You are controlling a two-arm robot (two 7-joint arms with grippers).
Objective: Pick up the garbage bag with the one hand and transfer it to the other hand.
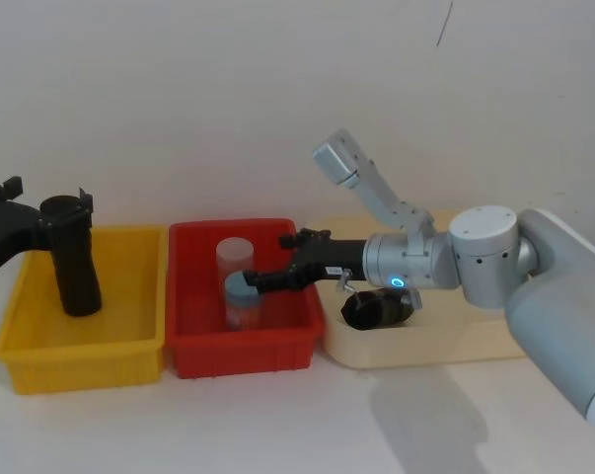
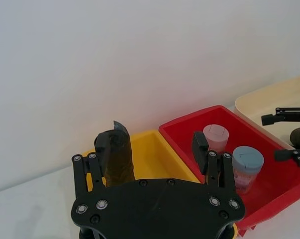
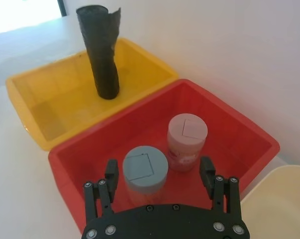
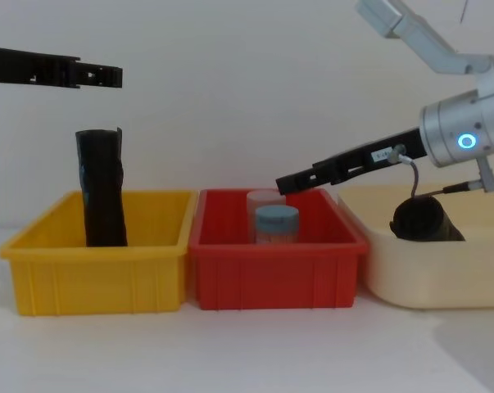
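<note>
White table (image 1: 277,425): your right gripper (image 1: 267,262) gapes above the red plastic bin (image 1: 243,348), left gripper (image 4: 99,76) gapes above the yellow plastic bin (image 1: 80,360); thick black garbage bag roll (image 1: 376,308) lies below the right wrist (image 1: 404,263).

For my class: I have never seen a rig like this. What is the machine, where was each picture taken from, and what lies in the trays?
It is a two-armed robot. One picture looks down from its head, one across from its chest, one from each wrist. The left gripper hangs open above a slim upright black roll in the yellow bin. The right gripper, open, reaches over two jars in the red bin. The garbage bag lies in the cream tray. Nothing is held.
</note>
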